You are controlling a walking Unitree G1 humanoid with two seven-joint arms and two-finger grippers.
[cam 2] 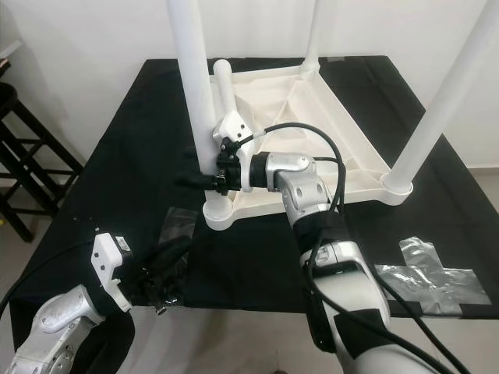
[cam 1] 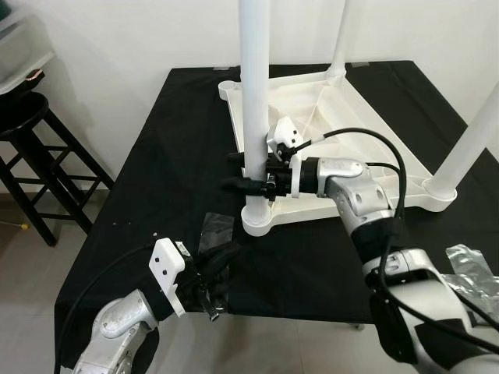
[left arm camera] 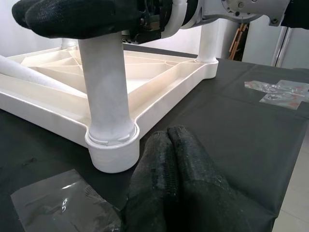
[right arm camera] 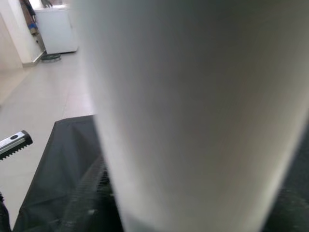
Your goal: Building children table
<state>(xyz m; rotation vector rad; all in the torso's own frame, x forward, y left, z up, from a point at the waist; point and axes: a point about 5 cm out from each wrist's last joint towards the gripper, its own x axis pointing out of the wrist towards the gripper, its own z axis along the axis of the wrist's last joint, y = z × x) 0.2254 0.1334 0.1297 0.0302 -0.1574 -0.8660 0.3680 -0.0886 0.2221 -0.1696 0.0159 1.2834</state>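
One upturned white tabletop (cam 1: 343, 101), three upright legs (cam 1: 254, 86), one loose leg (cam 2: 225, 93), one black stool (cam 1: 31, 148).

Home room: tiled floor (cam 1: 15, 257), black stool (cam 1: 35, 167)

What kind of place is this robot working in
Probably a room in a home, used as an assembly spot. A black-covered table against a plain white wall holds an upturned white children's table, a dark wooden stool stands beside it, and the floor is tiled.
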